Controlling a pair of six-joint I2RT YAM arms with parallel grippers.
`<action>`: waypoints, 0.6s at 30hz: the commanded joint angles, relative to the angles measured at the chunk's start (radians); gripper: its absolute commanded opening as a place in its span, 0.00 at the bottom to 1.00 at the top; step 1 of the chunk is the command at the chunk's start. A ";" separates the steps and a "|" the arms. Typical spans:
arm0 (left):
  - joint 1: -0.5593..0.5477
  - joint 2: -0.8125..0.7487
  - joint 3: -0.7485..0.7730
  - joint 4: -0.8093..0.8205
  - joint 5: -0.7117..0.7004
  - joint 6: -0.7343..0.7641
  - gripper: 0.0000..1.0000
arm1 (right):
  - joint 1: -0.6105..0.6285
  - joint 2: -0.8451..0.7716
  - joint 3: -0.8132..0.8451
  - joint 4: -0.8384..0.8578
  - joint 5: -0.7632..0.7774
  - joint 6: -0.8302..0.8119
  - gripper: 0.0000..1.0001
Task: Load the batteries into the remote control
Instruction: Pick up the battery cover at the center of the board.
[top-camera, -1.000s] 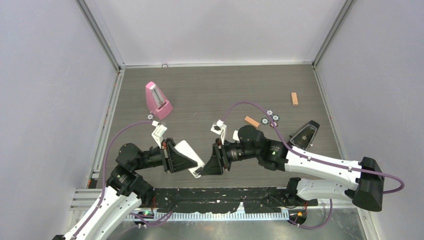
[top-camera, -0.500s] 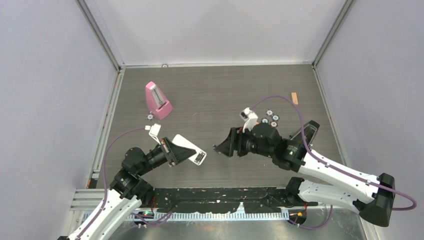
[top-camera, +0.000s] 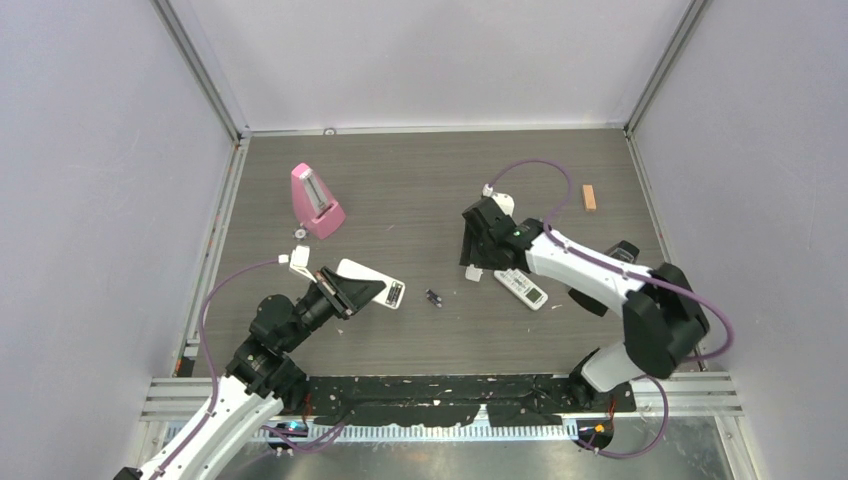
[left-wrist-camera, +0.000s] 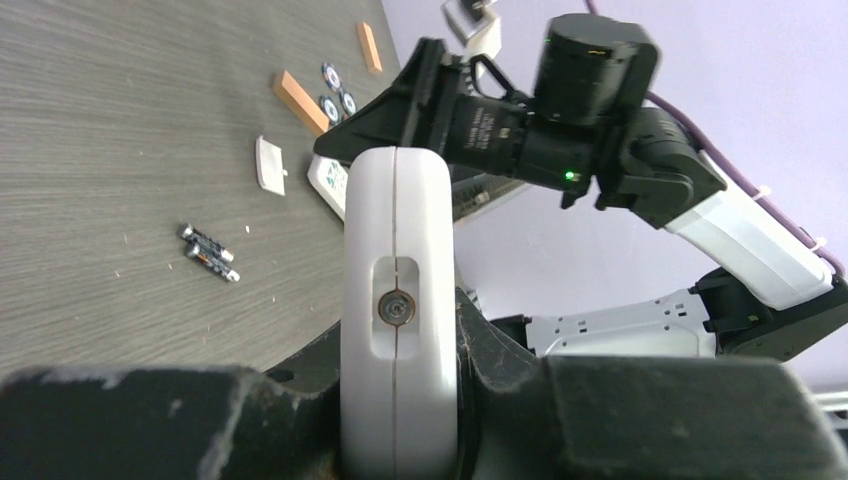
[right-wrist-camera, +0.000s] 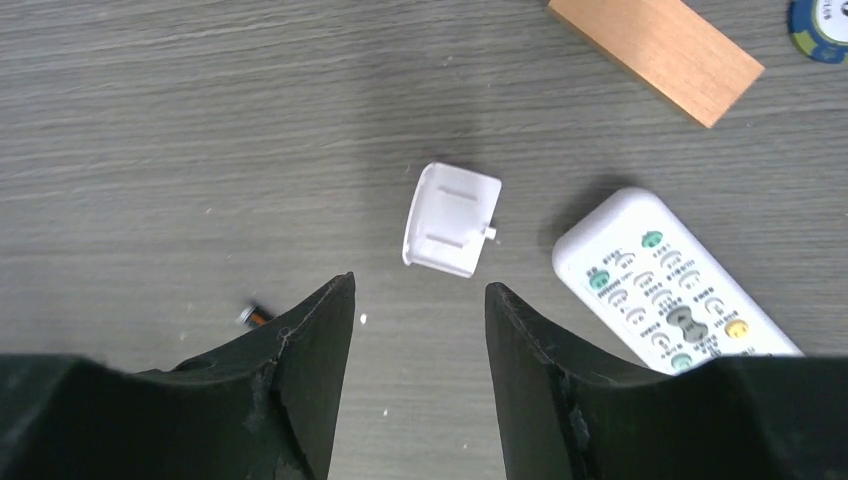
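Your left claw (top-camera: 360, 290) is clenched on the remote control (top-camera: 362, 271) in the lower left of the top view. The remote's free end points toward the middle of the surface (top-camera: 420, 180). In the left wrist view you see the remote end on, a slim white body pinched between the two dark fingers (left-wrist-camera: 490, 350).

The batteries (top-camera: 433, 297), two of them, lie side by side on the surface just right of the remote's free end. They sit between your two claws and neither claw touches them. In the left wrist view they are at middle left, dark with silvery ends.

Your right claw (top-camera: 476, 262) is released, spread wide with nothing between its tips, and points down at the surface right of centre. In the right wrist view a small white cover (right-wrist-camera: 452, 220) lies flat just past the gap. A second remote (right-wrist-camera: 670, 290) lies buttons-up to the right of the cover, near it but not touching. A wooden block (right-wrist-camera: 655, 50) lies at the upper right of that frame. One battery's end shows at the lower left, partly hidden by the claw.

A pink metronome (top-camera: 316, 200) stands at the upper left of the top view, well apart from both claws.
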 joint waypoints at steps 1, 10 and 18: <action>0.001 -0.021 -0.001 0.062 -0.074 -0.008 0.00 | -0.007 0.092 0.080 -0.003 0.021 -0.003 0.55; 0.003 -0.018 -0.022 0.069 -0.079 -0.010 0.00 | -0.007 0.220 0.129 0.007 0.036 0.007 0.44; 0.003 -0.024 -0.029 0.071 -0.076 -0.014 0.00 | -0.007 0.294 0.168 -0.009 0.071 0.007 0.34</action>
